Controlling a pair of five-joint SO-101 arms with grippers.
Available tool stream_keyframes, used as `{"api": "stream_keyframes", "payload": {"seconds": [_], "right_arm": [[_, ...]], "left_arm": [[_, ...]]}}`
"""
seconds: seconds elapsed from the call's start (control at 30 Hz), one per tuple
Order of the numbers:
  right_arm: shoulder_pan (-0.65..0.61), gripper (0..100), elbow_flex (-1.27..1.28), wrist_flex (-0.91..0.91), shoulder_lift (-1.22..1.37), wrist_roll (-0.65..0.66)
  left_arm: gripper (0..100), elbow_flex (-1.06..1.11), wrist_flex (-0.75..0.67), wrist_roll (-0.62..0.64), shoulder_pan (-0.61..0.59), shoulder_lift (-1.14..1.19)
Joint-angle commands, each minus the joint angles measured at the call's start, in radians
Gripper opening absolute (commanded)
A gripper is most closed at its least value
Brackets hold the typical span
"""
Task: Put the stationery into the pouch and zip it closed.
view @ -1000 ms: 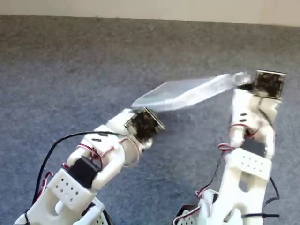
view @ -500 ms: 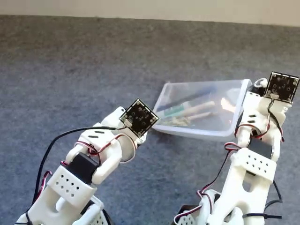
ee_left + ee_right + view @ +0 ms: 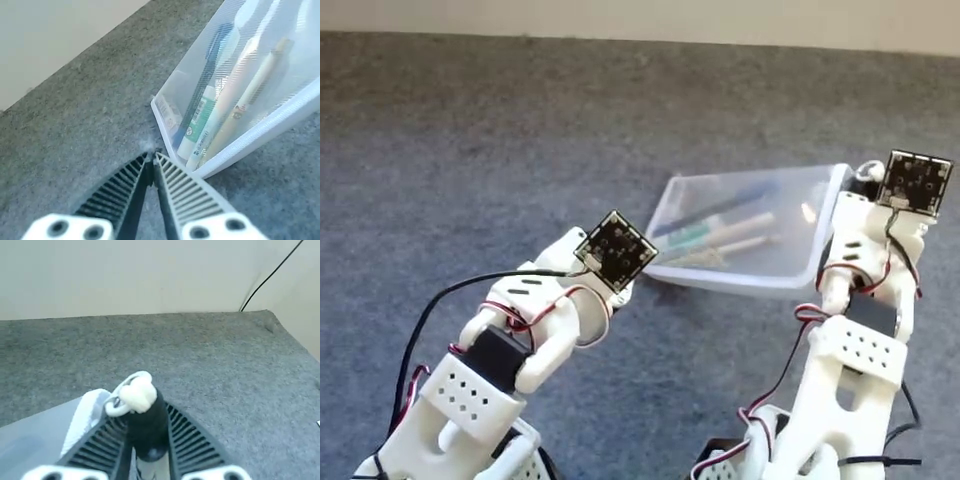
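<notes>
A translucent pouch (image 3: pixel 750 235) hangs from my right gripper over the grey felt, with several pens and a glue stick (image 3: pixel 715 238) visible through its side. In the left wrist view my left gripper (image 3: pixel 152 159) is shut with nothing between its fingers, its tips just beside the pouch's near corner (image 3: pixel 165 117). The stationery (image 3: pixel 220 110) shows through the mesh there. At the pouch's other end my right gripper (image 3: pixel 143 412) is shut on the black zipper pull (image 3: pixel 147 432), which carries a white cord knot (image 3: pixel 134 392). The pouch's end (image 3: pixel 30 440) lies beside those fingers.
Grey felt covers the table (image 3: pixel 500 130) on all sides of the pouch. A pale wall (image 3: pixel 640 15) runs along the far edge. A black cable (image 3: pixel 270 275) hangs down the wall beyond the table's corner.
The pouch, held up in the air between both grippers a second ago, now hangs from the right one. My left gripper no longer holds it. The right gripper keeps its hold.
</notes>
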Motion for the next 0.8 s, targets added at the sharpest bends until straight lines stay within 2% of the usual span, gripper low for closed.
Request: {"api": "stream_keyframes", "payload": {"seconds": [0.0, 0.13, 0.23, 0.53, 0.7, 0.77], "right_arm": [[-0.051, 0.4, -0.056, -0.027, -0.015, 0.000], [-0.059, 0.4, -0.050, -0.019, -0.071, 0.000], [-0.070, 0.4, -0.035, 0.062, -0.157, 0.002], [-0.200, 0.4, 0.041, 0.114, -0.331, 0.005], [-0.272, 1.2, 0.081, 0.114, -0.380, 0.068], [-0.298, 3.9, 0.102, 0.116, -0.394, 0.072]], "left_arm": [[1, -0.016, -0.005, -0.003, -0.028, -0.018], [1, -0.016, -0.006, -0.003, -0.062, -0.016], [1, -0.016, -0.006, -0.003, -0.064, -0.016], [1, -0.025, -0.020, -0.002, -0.107, -0.018], [1, -0.033, -0.040, 0.103, -0.168, -0.018], [5, -0.033, -0.040, 0.110, -0.173, -0.018]]}}
